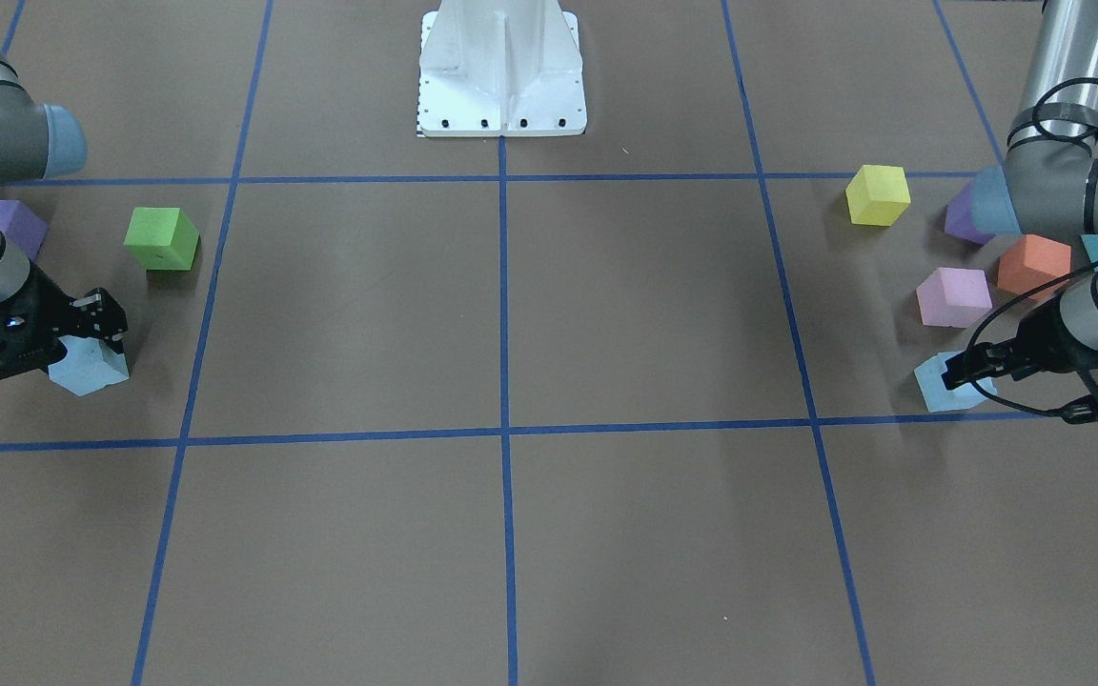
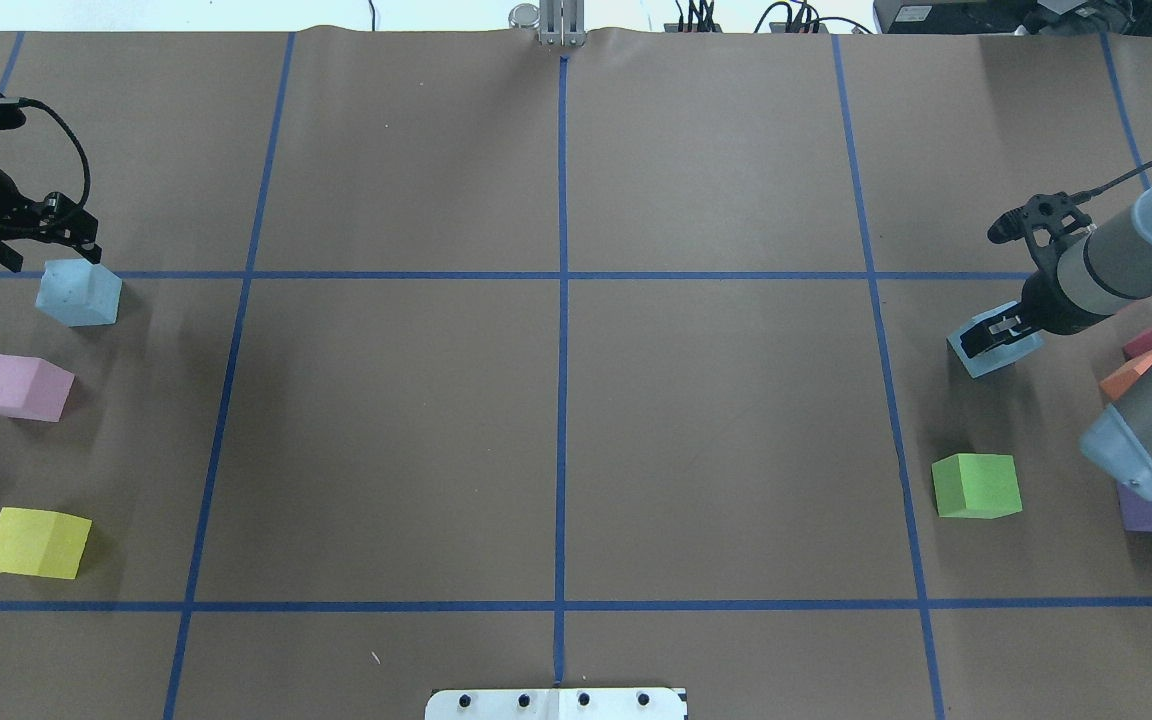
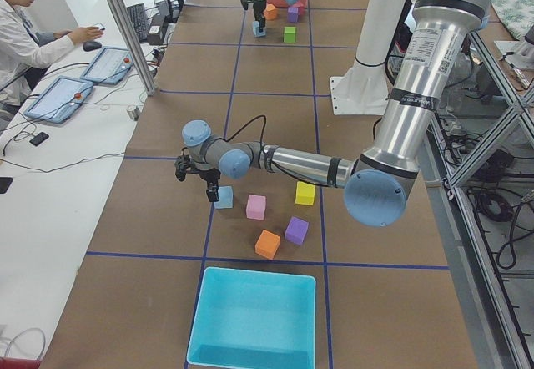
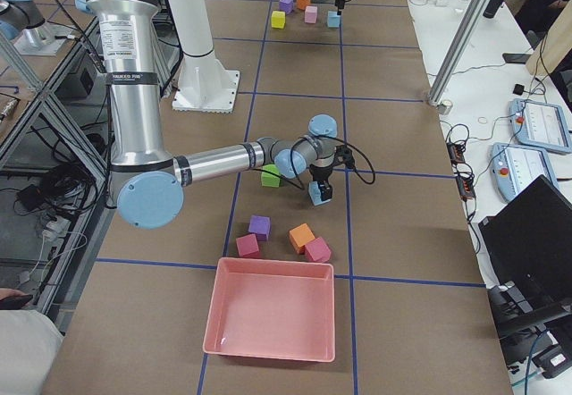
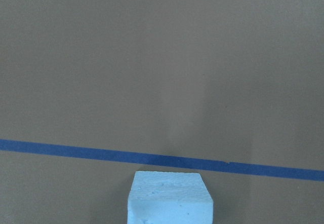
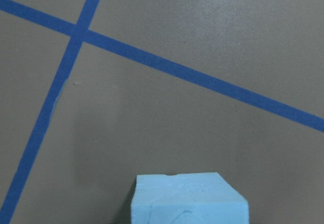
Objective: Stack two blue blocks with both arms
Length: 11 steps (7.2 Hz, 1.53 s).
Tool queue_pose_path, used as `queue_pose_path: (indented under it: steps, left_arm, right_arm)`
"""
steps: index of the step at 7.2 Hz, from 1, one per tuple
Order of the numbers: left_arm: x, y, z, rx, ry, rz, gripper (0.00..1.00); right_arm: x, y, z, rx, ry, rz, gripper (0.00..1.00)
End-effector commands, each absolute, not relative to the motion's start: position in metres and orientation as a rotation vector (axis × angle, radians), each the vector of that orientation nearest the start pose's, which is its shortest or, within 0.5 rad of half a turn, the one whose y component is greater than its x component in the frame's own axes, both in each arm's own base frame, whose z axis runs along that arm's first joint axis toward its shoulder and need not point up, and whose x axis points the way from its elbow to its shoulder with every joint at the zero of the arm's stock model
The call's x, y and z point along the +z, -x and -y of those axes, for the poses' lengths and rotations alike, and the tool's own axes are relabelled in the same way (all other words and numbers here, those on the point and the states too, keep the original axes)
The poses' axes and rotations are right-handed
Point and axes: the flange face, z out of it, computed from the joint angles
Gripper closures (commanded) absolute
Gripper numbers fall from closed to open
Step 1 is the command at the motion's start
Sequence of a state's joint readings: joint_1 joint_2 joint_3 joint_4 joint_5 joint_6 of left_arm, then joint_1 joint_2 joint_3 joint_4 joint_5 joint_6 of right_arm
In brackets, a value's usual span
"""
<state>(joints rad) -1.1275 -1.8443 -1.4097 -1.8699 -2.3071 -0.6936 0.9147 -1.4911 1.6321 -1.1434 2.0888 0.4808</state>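
Looking at my left gripper point(image 2: 56, 248), I find its jaws spread wide. It hangs just over one pale sky-blue foam cube point(image 2: 79, 295), matte and faintly pitted, at the table's 9 o'clock, taking 12 as straight away from the robot. My right gripper point(image 2: 994, 335) sits low over the second pale sky-blue foam cube point(image 2: 988, 362) at 3 o'clock, jaws open, though whether they are closing is unclear. Both cubes rest square-edged on smooth brown paper point(image 2: 556, 430), on the 6 o'clock side of a blue tape line point(image 2: 556, 275).
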Motion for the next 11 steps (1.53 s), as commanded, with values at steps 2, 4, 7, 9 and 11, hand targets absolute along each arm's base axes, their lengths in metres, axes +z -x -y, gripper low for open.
queue_pose_path:
  steps: [2, 4, 7, 9, 11]
  left_arm:
    - [0.558, -0.208, 0.593, -0.085, 0.063, -0.82, 0.02]
    - [0.564, -0.208, 0.593, -0.086, 0.071, -0.815, 0.02]
    - [0.571, -0.208, 0.589, -0.096, 0.078, -0.815, 0.02]
    - [0.574, -0.214, 0.589, -0.091, 0.084, -0.813, 0.03]
    - [0.581, -0.226, 0.589, -0.093, 0.092, -0.814, 0.05]
  right_arm:
    - [0.531, 0.277, 0.494, -0.328, -0.23, 0.751, 0.48]
    - [0.483, 0.279, 0.498, -0.324, -0.232, 0.761, 0.48]
    - [0.35, 0.326, 0.518, -0.192, -0.172, 0.797, 0.48]
    - [0.292, 0.375, 0.506, -0.113, -0.13, 0.844, 0.47]
    - [0.22, 0.432, 0.487, -0.023, -0.113, 0.853, 0.47]
